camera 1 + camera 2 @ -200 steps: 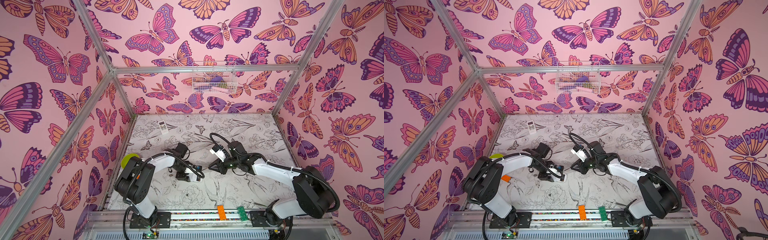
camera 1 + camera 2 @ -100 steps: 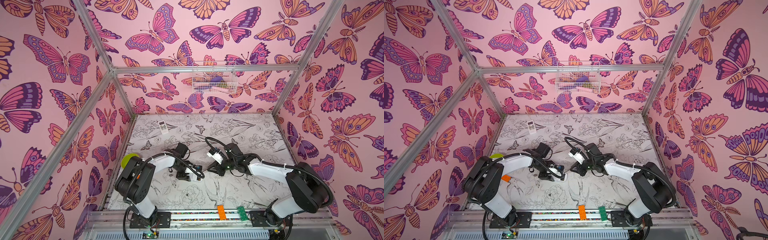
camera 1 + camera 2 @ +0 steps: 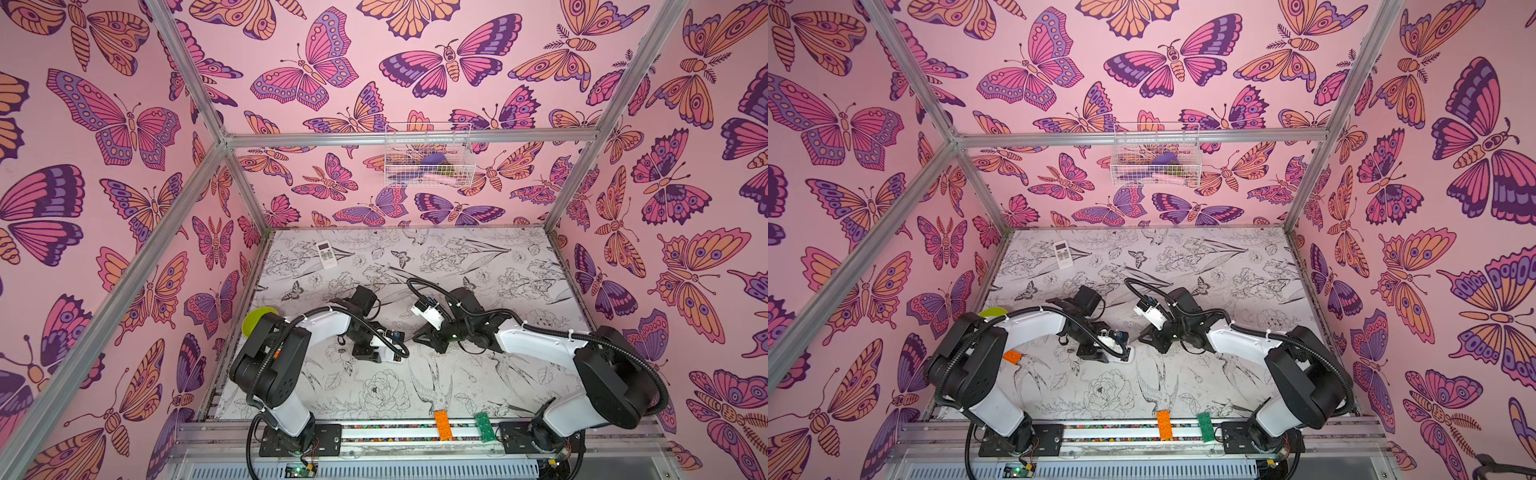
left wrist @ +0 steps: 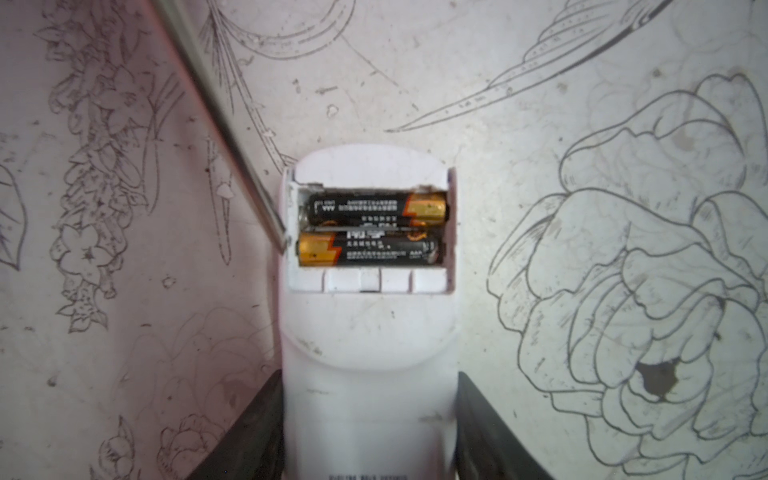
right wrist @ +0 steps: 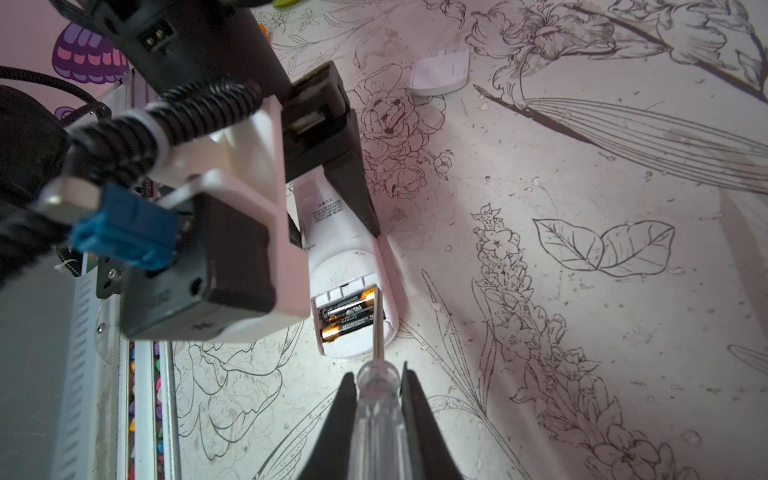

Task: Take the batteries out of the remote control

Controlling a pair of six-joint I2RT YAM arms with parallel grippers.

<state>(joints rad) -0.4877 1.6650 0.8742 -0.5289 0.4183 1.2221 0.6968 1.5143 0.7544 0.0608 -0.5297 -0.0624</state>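
Observation:
The white remote control (image 4: 368, 353) lies back up on the mat, its battery bay uncovered. My left gripper (image 4: 368, 399) is shut on its body, one black finger on each side. Two batteries (image 4: 374, 210) (image 4: 370, 251), black with gold ends, lie side by side in the bay and also show in the right wrist view (image 5: 347, 316). My right gripper (image 5: 377, 378) is shut on the clear handle of a screwdriver (image 5: 377, 415). Its thin shaft (image 4: 224, 124) reaches the bay's edge beside a battery's gold end. In both top views the two grippers (image 3: 374, 353) (image 3: 417, 337) meet mid-table.
The loose white battery cover (image 5: 440, 72) lies on the mat beyond the remote. A second white remote (image 3: 327, 253) sits at the back left. A wire basket (image 3: 428, 158) hangs on the back wall. Orange (image 3: 443, 424) and green (image 3: 483, 426) bricks sit on the front rail.
My right gripper has shifted a little to the left with the screwdriver, closer to the remote. The left arm has stayed still.

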